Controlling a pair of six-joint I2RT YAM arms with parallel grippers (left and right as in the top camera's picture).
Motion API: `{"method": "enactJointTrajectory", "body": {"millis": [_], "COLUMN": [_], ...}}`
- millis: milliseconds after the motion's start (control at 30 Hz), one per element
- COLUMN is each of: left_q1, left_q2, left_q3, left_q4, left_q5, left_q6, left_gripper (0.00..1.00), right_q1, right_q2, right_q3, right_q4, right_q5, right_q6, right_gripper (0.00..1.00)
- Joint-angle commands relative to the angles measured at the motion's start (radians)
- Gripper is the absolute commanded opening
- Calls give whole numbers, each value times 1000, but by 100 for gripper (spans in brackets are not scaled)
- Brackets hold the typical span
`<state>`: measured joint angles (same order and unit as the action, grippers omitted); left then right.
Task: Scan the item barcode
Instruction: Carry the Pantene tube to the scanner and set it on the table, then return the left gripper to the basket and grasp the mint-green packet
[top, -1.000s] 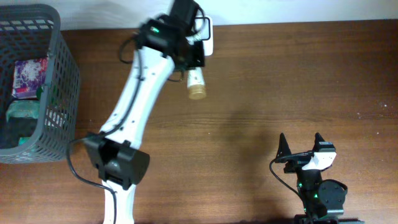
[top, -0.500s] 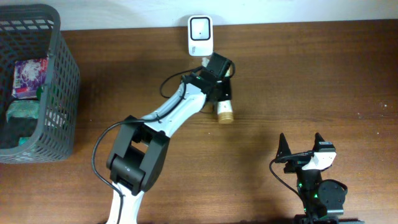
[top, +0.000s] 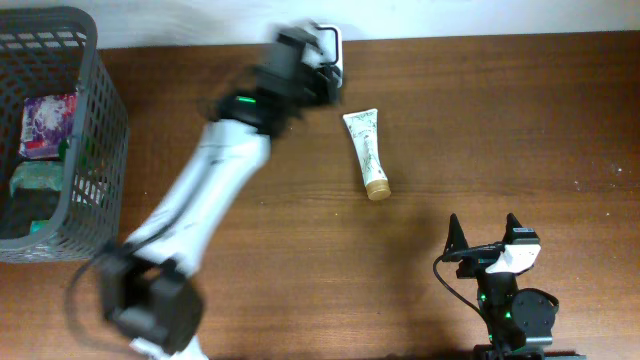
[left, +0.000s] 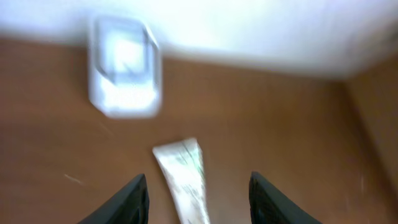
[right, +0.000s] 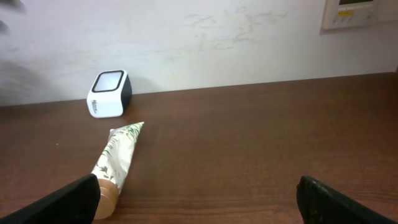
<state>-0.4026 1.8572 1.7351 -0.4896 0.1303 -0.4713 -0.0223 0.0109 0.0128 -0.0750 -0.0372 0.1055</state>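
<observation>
- The tube (top: 366, 150) lies flat on the wooden tabletop (top: 500, 120), free of both arms. It is white with a green leaf print and a tan cap.
- Its crimped flat end points toward the far edge of the tabletop and its cap toward the near side, at a slight tilt.
- The barcode scanner (top: 331, 47), a small white box with a glass window, stands at the far edge against the wall. The tube is near it, a little to its right and closer to the front, not touching.
- The left arm (top: 215, 170) reaches across the tabletop toward the scanner, and its outline is blurred in the overhead view.
- The left jaws are released and grasp nothing: in the left wrist view the dark fingers (left: 134, 199) stand apart, with the tube's flat end showing on the wood between them.
- The right arm (top: 510, 300) sits at the near right of the tabletop, well apart from the tube.
- The right jaws are spread wide and empty, with both fingertips (right: 68, 199) at the lower corners of the right wrist view.
- A grey mesh basket (top: 100, 120) stands at the left edge and holds a purple packet (top: 48, 125) and a teal item (top: 35, 185).
</observation>
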Motion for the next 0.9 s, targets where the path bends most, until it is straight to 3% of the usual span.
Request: {"method": "enactJointTrajectory", "body": {"millis": [0, 67, 100, 200, 300, 433, 567, 600, 733, 867], "left_q1": [242, 415, 502, 738, 900, 990, 995, 995, 995, 995], "left_q2": [-230, -320, -351, -373, -308, -150, -9, 28, 133, 217], "left_q3": [32, 32, 32, 32, 32, 32, 32, 32, 32, 32], "left_q4": [7, 14, 13, -19, -151, -274, -328, -328, -343, -297], "left_q5": [-3, -16, -43, -124, -220, -277, -278, -287, -382, -382], "left_q6": [69, 70, 70, 70, 69, 69, 69, 64, -95, -124], "left_gripper": [57, 74, 78, 79, 82, 86, 84, 78, 76, 77], "right_q1": [8, 8, 8, 8, 8, 8, 8, 8, 8, 8], "right_q2": [-6, -6, -6, -6, -6, -6, -6, -6, -6, -6], "right_q3": [-7, -7, -7, -7, -7, -7, -7, -7, -7, -7], "right_q4": [-4, -4, -4, -4, -4, -4, -4, -4, -4, -4], "right_q5": [8, 8, 8, 8, 8, 8, 8, 8, 8, 8], "right_q6": [4, 4, 4, 4, 4, 4, 4, 4, 4, 4], "right_gripper": [99, 99, 99, 99, 99, 99, 99, 99, 99, 99]}}
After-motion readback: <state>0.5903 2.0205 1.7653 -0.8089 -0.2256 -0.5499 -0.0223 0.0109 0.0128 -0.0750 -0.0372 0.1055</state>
